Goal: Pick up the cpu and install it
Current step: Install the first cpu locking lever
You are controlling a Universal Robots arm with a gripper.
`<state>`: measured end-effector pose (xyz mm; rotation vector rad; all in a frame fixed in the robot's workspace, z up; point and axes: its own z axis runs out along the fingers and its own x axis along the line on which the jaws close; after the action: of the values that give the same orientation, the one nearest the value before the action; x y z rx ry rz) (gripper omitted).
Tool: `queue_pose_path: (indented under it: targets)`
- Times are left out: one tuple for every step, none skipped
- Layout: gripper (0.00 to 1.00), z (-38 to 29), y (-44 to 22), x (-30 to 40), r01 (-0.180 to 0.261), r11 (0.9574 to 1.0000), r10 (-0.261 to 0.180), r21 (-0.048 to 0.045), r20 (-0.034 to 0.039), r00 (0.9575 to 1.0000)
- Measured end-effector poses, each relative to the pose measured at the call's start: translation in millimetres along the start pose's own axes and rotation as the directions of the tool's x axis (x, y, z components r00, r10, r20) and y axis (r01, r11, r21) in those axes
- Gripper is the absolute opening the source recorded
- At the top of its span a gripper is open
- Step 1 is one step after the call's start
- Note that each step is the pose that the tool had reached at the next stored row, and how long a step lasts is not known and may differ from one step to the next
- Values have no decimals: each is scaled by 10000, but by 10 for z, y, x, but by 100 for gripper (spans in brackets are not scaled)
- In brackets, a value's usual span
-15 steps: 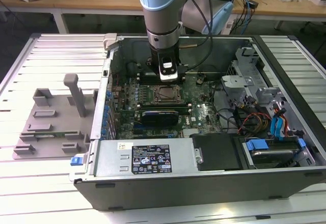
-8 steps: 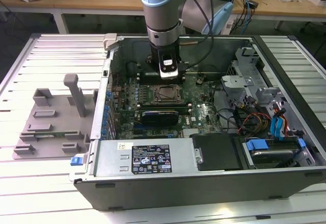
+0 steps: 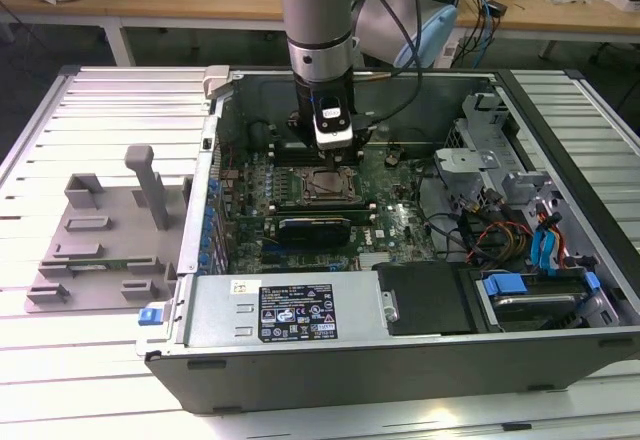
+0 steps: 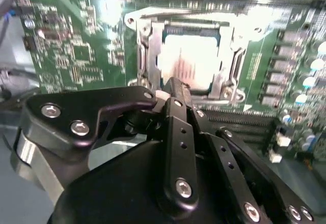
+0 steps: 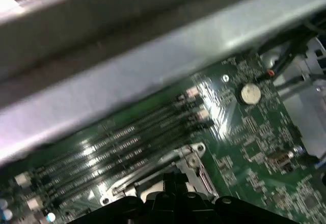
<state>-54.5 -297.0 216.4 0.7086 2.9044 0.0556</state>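
Note:
My gripper (image 3: 333,152) hangs inside the open computer case, just above the far edge of the silver socket frame (image 3: 322,186) on the green motherboard. In the second wrist view the gripper (image 4: 170,89) has its fingers drawn together over the near rim of the socket (image 4: 191,61), whose middle glares pale. A thin pale edge shows at the fingertips. The first wrist view shows the pale middle of the socket (image 5: 153,187) by the gripper (image 5: 170,183), beside the socket's metal lever (image 5: 191,155).
The case's metal walls (image 3: 215,160) ring the motherboard. A black card (image 3: 315,228) lies just in front of the socket, and memory slots (image 5: 127,142) run beside it. Cables and drive bays (image 3: 520,230) fill the exterior view's right. A grey fixture plate (image 3: 100,250) with posts lies at its left.

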Motion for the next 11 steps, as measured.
queue_pose_path:
  targets:
    - [11,0,-9,-4,-1,10000,1,-1,1,10000]
    - [11,-1,-37,-17,-1,10000,1,2,1,10000]
    - [11,-1,-97,-44,-2,10000,2,-1,0,10000]
    - [11,-1,-130,-59,-1,10000,1,-4,0,10000]
    - [11,-1,-130,-59,-2,10000,2,-2,0,10000]
    - [11,-1,-131,-60,-1,10000,1,-2,0,10000]
    - [11,0,-132,-60,97,10000,-97,1,0,10000]
    - [11,6,-132,-59,396,9992,-396,8,1,9992]
    - [11,10,-132,-58,777,9970,-777,0,-12,9970]
    - [11,13,-132,-58,1015,9948,-1015,2,-23,9948]
    - [11,13,-132,-58,1159,9933,-1159,8,-27,9933]
